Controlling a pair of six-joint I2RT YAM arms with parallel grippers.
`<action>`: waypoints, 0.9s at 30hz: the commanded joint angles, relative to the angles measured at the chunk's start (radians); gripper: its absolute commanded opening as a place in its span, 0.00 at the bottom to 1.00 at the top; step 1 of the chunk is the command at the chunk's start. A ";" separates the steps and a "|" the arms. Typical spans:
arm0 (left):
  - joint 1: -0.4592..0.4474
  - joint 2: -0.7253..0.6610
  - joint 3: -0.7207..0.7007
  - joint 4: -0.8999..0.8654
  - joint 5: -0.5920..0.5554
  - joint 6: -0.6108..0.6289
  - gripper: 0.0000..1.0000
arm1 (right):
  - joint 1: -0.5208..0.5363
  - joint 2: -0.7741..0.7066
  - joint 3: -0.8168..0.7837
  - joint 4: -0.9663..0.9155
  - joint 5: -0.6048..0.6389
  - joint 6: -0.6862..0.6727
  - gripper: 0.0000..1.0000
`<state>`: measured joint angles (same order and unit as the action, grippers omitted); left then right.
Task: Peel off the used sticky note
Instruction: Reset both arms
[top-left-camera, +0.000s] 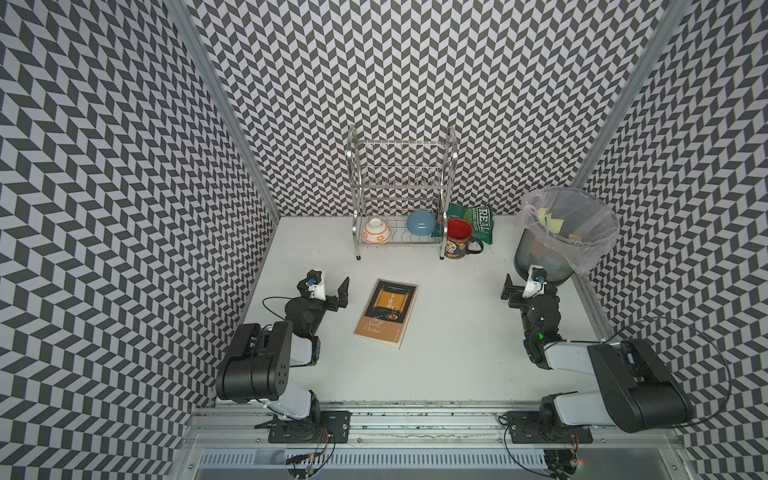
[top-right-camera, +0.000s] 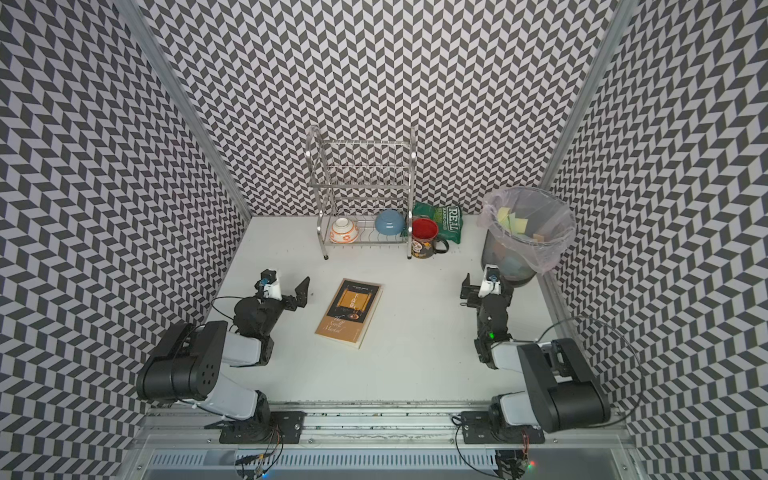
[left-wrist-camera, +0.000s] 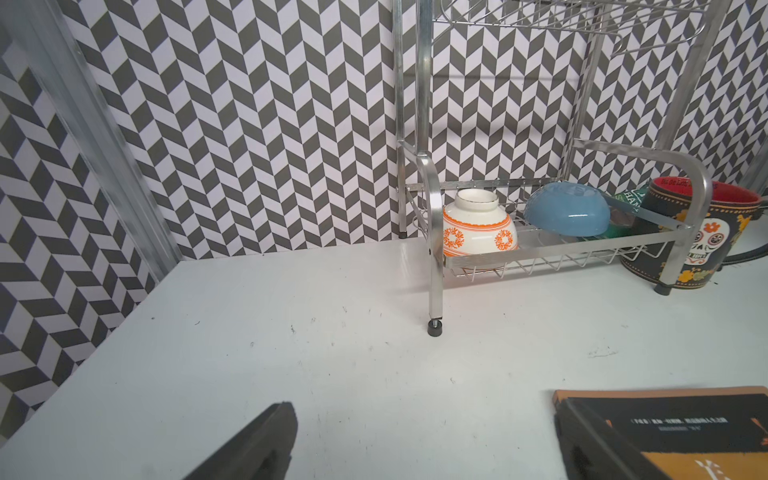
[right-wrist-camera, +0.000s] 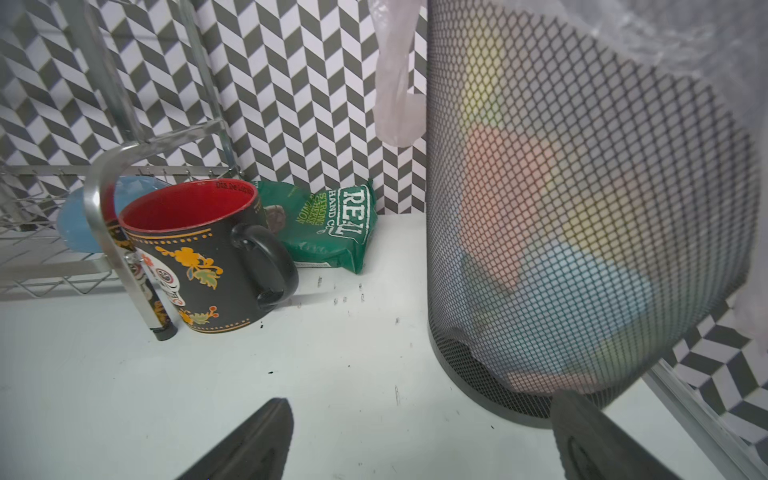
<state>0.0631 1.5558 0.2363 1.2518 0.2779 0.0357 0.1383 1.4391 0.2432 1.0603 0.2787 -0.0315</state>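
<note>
Both wide, empty — left end effector (left-wrist-camera: 422, 411), right end effector (right-wrist-camera: 422, 399) | book (left-wrist-camera: 665, 415) cropped | bin (right-wrist-camera: 582, 208) contents blurred

My left arm (top-left-camera: 266, 361) and right arm (top-left-camera: 623, 374) are bulky black joint housings joined by smooth white links. Each wrist carries a small white camera (top-left-camera: 319, 287) with a blue lens ring. A thin black cable (top-left-camera: 272, 297) loops off the left arm. A green light (top-left-camera: 540, 335) glows on my right forearm. The black base plates (top-left-camera: 332, 432) are screwed down and trail red and yellow wires. The jaws are matte black wedges.
</note>
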 joint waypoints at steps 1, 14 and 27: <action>-0.005 -0.005 0.008 0.019 -0.016 0.008 1.00 | -0.024 0.074 0.005 0.216 -0.101 -0.021 1.00; -0.005 -0.003 0.007 0.018 -0.017 0.008 1.00 | -0.080 0.095 0.032 0.145 -0.183 0.017 1.00; -0.005 -0.003 0.009 0.016 -0.017 0.009 1.00 | -0.081 0.092 0.035 0.140 -0.187 0.016 1.00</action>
<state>0.0631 1.5558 0.2363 1.2541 0.2661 0.0357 0.0624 1.5410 0.2596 1.1561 0.0986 -0.0212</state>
